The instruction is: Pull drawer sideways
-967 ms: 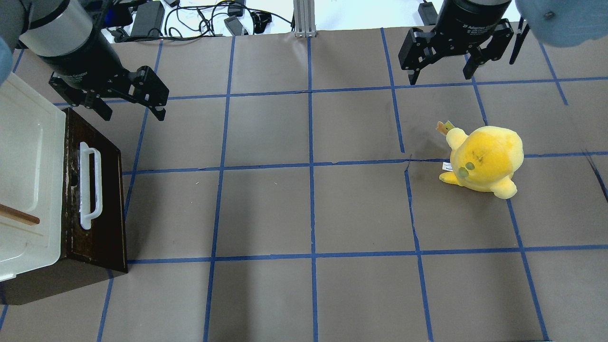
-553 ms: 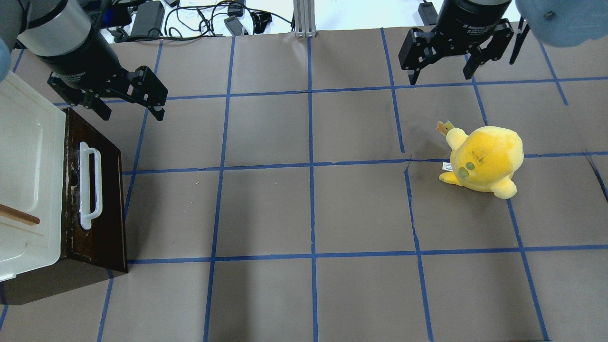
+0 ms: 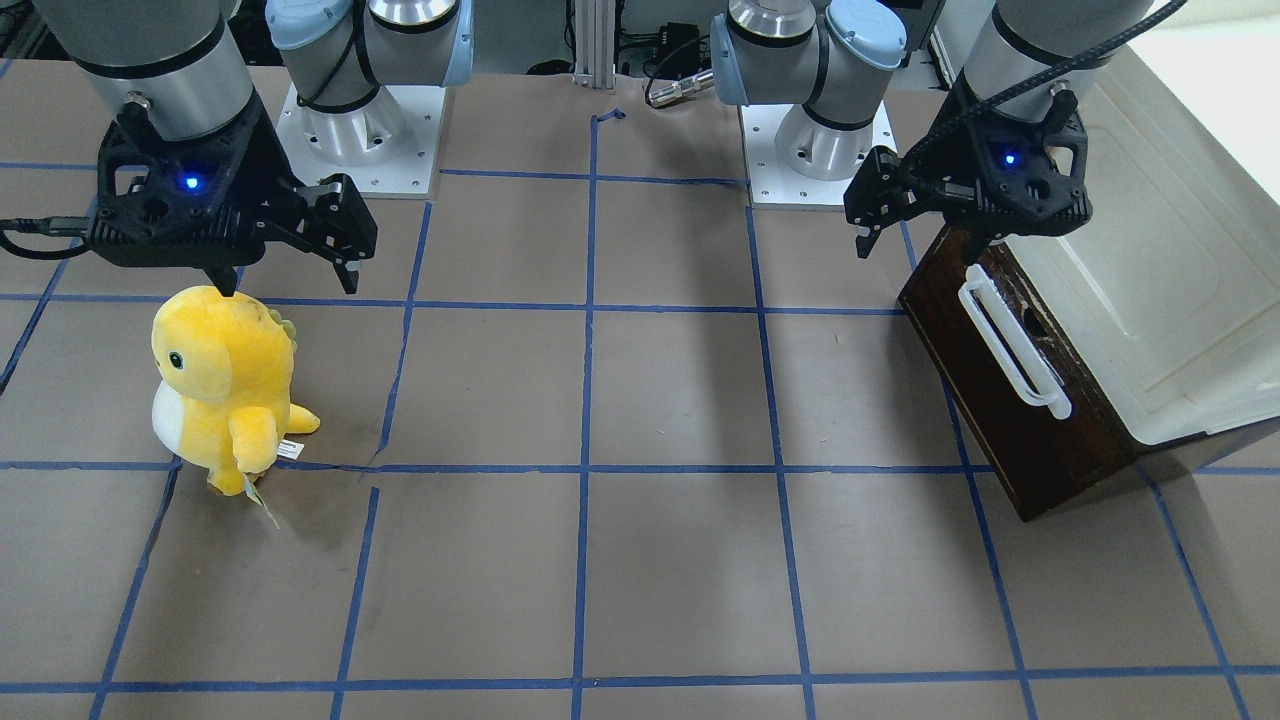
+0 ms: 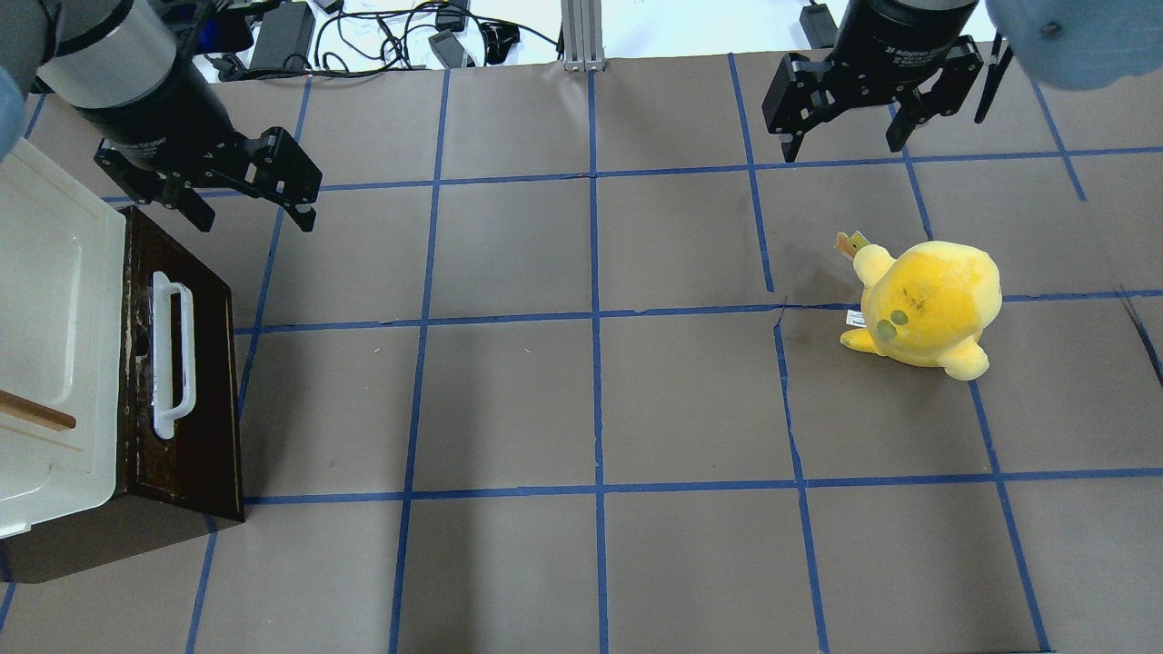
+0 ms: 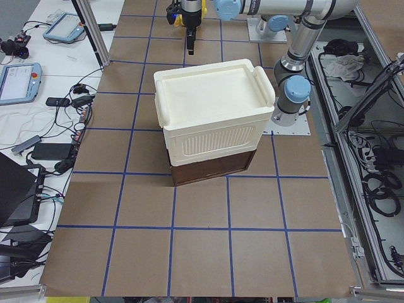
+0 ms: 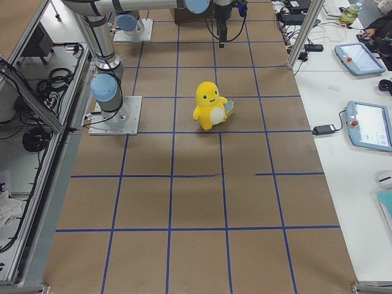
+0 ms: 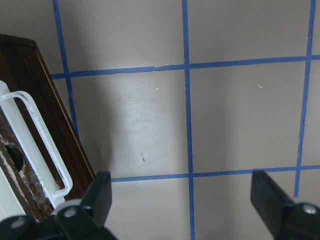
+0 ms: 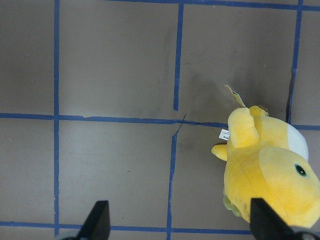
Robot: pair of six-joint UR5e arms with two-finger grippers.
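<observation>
The drawer is at the table's left end, under the cream-white cabinet. Its dark brown front faces the table's middle and carries a long white bar handle. Its interior is hidden. The drawer also shows in the front view, the left wrist view and the left side view. My left gripper is open and empty. It hovers above the table just beyond the drawer's far corner, apart from the handle. My right gripper is open and empty at the far right.
A yellow plush toy stands on the right half of the table, below the right gripper. A brown strip shows in the cabinet's white wall. Blue tape lines grid the brown table cover. Cables lie beyond the far edge.
The left gripper has shifted only very slightly near the drawer's far corner. The drawer, the toy and the right gripper have not moved.
</observation>
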